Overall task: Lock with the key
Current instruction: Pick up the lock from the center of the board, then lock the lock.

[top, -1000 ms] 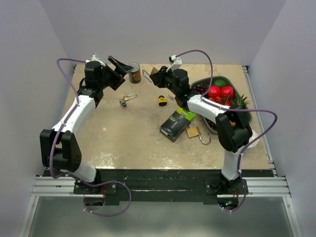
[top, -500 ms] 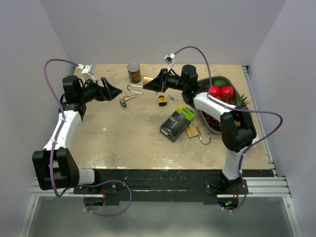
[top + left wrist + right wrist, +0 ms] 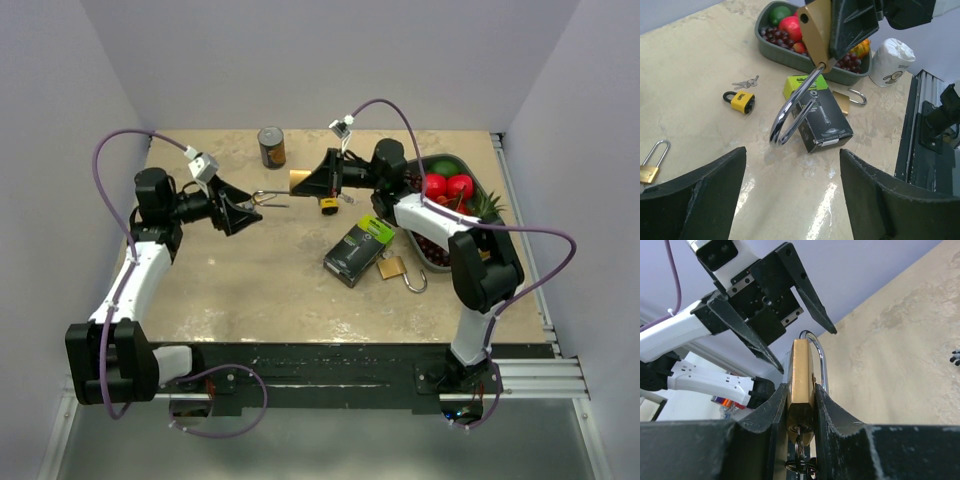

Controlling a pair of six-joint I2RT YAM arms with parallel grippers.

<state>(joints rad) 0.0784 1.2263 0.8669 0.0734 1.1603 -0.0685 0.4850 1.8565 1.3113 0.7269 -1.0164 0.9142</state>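
Left arm, right arm: white links, black joints, purple cables. Left gripper, right gripper: black wedge fingers.

Taking clock directions from the raised padlock in the top view, you are getting bare table from 6 to 8 o'clock. At 9 o'clock its shackle is facing the gap between the spread fingers of the left gripper, touching neither. The can is standing at 11 o'clock. A yellow lock and keys are lying just beside at 4 o'clock. The box is blocking 5 o'clock, and the tray is walling off 3 o'clock.
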